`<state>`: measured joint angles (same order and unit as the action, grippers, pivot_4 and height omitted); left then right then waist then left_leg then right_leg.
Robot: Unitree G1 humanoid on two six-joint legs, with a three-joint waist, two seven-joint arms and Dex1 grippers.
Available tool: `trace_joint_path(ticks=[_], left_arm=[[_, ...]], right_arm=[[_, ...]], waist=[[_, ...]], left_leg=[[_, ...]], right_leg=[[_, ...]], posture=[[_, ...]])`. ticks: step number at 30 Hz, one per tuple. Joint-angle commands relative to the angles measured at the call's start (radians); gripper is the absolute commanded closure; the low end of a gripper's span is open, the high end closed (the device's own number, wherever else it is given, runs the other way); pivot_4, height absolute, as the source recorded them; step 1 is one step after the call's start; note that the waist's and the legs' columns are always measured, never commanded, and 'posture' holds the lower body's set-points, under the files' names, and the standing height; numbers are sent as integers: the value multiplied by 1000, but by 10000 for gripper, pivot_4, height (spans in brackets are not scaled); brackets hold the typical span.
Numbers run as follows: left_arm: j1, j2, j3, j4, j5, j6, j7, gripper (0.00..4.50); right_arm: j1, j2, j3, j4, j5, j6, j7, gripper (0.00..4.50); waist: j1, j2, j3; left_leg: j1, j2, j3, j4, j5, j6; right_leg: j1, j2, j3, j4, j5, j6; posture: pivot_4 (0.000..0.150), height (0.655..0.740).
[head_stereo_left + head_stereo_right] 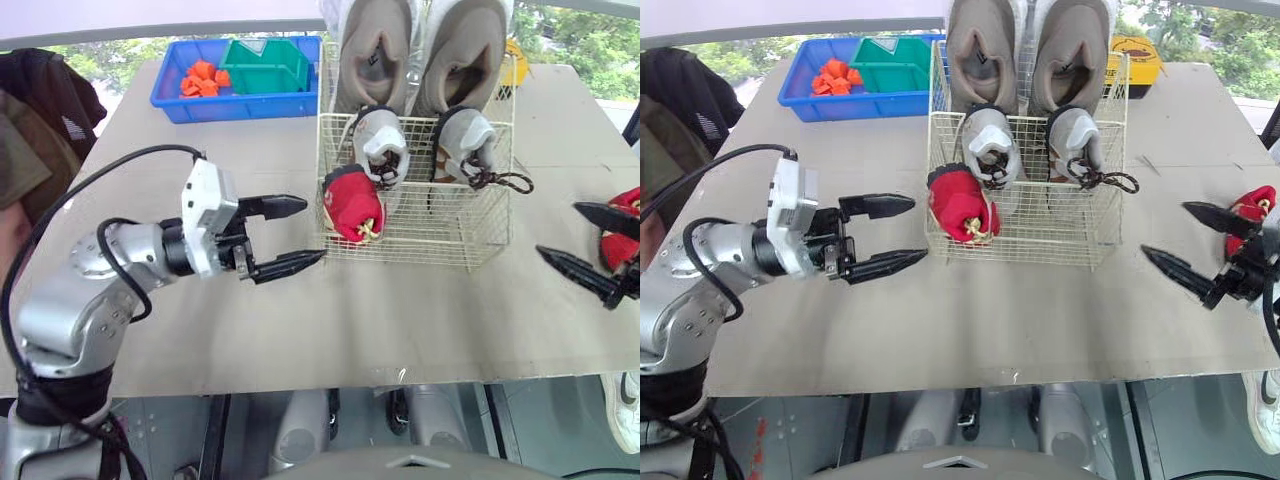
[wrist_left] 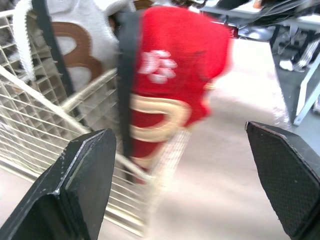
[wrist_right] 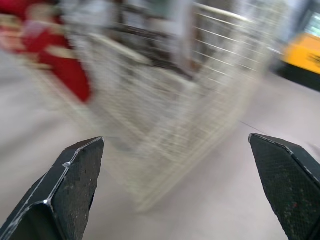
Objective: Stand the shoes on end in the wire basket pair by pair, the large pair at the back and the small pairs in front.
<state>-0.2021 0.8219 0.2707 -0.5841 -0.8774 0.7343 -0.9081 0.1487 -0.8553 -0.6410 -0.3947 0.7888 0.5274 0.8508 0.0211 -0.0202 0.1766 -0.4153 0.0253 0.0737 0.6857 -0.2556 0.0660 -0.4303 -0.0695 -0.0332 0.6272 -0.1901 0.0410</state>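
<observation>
A small red shoe (image 1: 1255, 203), likely light and soft and best pinched at its stiffer heel, lies on the desk (image 1: 300, 330) just beside the right claw (image 1: 1165, 230), spread apart; the left claw (image 1: 313, 230), also apart, faces the wire basket (image 1: 450, 240).

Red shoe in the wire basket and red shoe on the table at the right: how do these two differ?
Place: the basket shoe stands in the front left corner of the wire basket; the table shoe is outside it. Pose: the basket shoe is on end; the table shoe lies on the table. Neighbour: the open left gripper is near the basket shoe, the open right gripper beside the table shoe. Both are red.
</observation>
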Motion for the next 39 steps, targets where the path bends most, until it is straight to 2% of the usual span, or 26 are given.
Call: trace_joint_path(ticks=[1,3,5,8,10,14,18,21,23,25,31,32,39], left_arm=[[41,55,98,-124,-175,125,117,546],[53,99,114,-166,-314,182,168,546],[-1,94,71,-174,-453,182,216,546],[-96,45,-36,-187,-508,167,295,546],[-144,-2,-78,-186,-513,140,333,546],[-217,-85,-177,-177,-429,104,349,546],[-237,-124,-221,-163,-370,78,326,546],[-223,-129,-229,-159,-334,56,296,546],[-217,-139,-235,-160,-317,43,290,0],[-214,-145,-238,-161,-305,36,282,0],[-212,-150,-251,-148,-256,17,244,0],[-215,-154,-256,-145,-250,15,241,0],[-218,-169,-267,-120,-205,-6,204,0]], right_arm=[[-41,-47,-70,69,-21,54,-75,0],[-100,-115,-46,171,-51,123,-117,0],[-175,-200,12,318,-111,174,-132,0],[-304,-267,98,528,-161,234,-134,0],[-396,-296,169,650,-223,251,-154,0],[-593,-328,377,937,-410,176,-128,0],[-850,-293,517,1226,-556,104,-127,0],[-978,-250,606,1361,-645,119,-117,0],[-1034,-232,634,1429,-686,110,-103,5119],[-1072,-223,649,1473,-712,118,-86,12354],[-1107,-184,697,1505,-783,135,-66,42663],[-1112,-176,686,1513,-782,141,-85,43919],[-1066,-166,605,1471,-745,188,-95,43919]], waist=[[-2,0,0],[-6,0,0],[-7,3,0],[-5,3,-1],[-7,3,-1],[-10,3,-1],[-21,4,0],[-29,4,0],[-32,4,0],[-32,4,0],[-30,4,0],[-30,4,0],[-31,4,-1]], left_leg=[[0,0,0,0,0,0],[0,0,0,0,0,0],[1,-1,1,0,0,0],[1,-2,1,0,0,0],[2,-3,1,0,0,1],[1,-5,1,0,0,1],[1,-5,4,0,1,0],[1,-3,2,-1,1,0],[1,-3,2,-1,1,-1],[0,-3,3,-1,1,-2],[0,-3,2,-1,2,-3],[0,-3,2,-1,2,-3],[1,-3,2,-1,2,-3]], right_leg=[[0,0,0,0,0,0],[0,0,0,0,0,0],[0,0,1,0,0,0],[1,0,1,0,0,0],[2,1,1,0,2,-3],[1,3,3,-1,2,-4],[0,5,7,-1,2,-3],[-1,6,6,-1,2,-3],[-1,7,6,-1,2,-3],[-1,6,6,-1,2,-3],[-1,6,6,-1,2,-3],[-1,6,6,-1,2,-3],[0,6,6,-1,2,-3]], posture=[[1500,7400],[1500,7400],[1500,7400],[1500,7400],[1500,7400],[1500,7400],[1500,7400],[1500,7400],[1500,7400],[1500,7400],[1500,7400],[1500,7400],[1500,7400]])
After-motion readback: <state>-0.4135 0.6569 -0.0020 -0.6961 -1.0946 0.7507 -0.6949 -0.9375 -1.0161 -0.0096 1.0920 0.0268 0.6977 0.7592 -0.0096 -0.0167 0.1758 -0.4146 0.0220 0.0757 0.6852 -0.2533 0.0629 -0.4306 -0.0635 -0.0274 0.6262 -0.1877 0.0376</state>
